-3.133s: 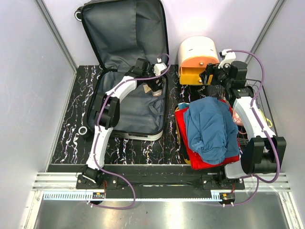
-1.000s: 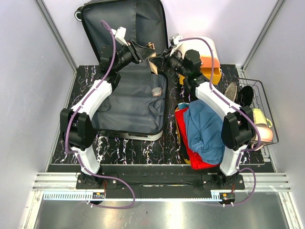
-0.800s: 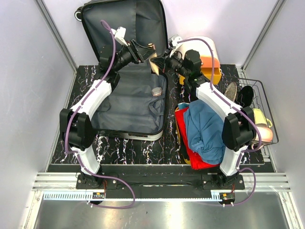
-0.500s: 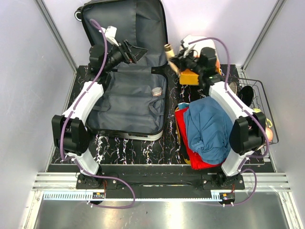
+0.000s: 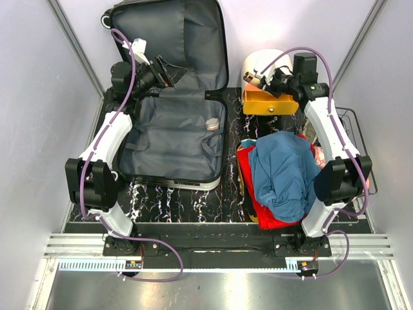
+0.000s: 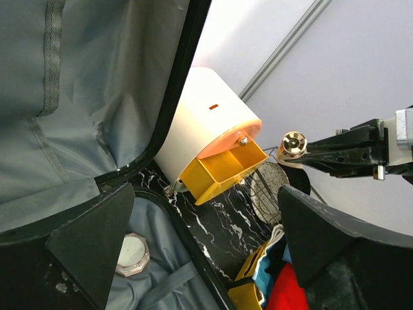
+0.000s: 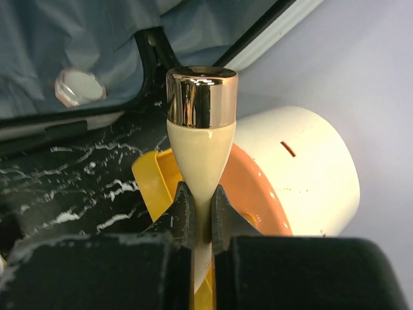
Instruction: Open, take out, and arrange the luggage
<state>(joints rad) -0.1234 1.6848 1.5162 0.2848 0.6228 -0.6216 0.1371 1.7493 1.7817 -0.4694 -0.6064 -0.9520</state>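
Grey lining fills the left of your table: the luggage (image 5: pixel 171 139) lies open there. Its base is flat on the marbled top (image 5: pixel 174 200) and its lid is propped against the back wall, so whatever is inside can be reached from above. Your left gripper (image 5: pixel 171 72) hangs over the hinge line with its jaws spread wide and nothing between them, free for another pick. Near the right rim of the base sits a small jar (image 5: pixel 211 123) with an octagonal lid, the only loose item I can see inside, so I judge the unpacking to be nearly done. Move right and your right gripper (image 7: pixel 199 205) is pinching the narrow waist of a cream bottle (image 7: pixel 201 129), whose gold cap sticks out ahead of the fingers. You hold it over the pulled-out orange drawer (image 5: pixel 271 104) of the white-and-orange drawer box (image 5: pixel 264 63). I take stowing it there to be the step in hand, and gripping the thin part keeps the flared body from sliding through. In front of the box lies a pile of clothes (image 5: pixel 284 171), blue over red. At the far right stands a wire basket (image 5: pixel 352 111), apart from the bottle.
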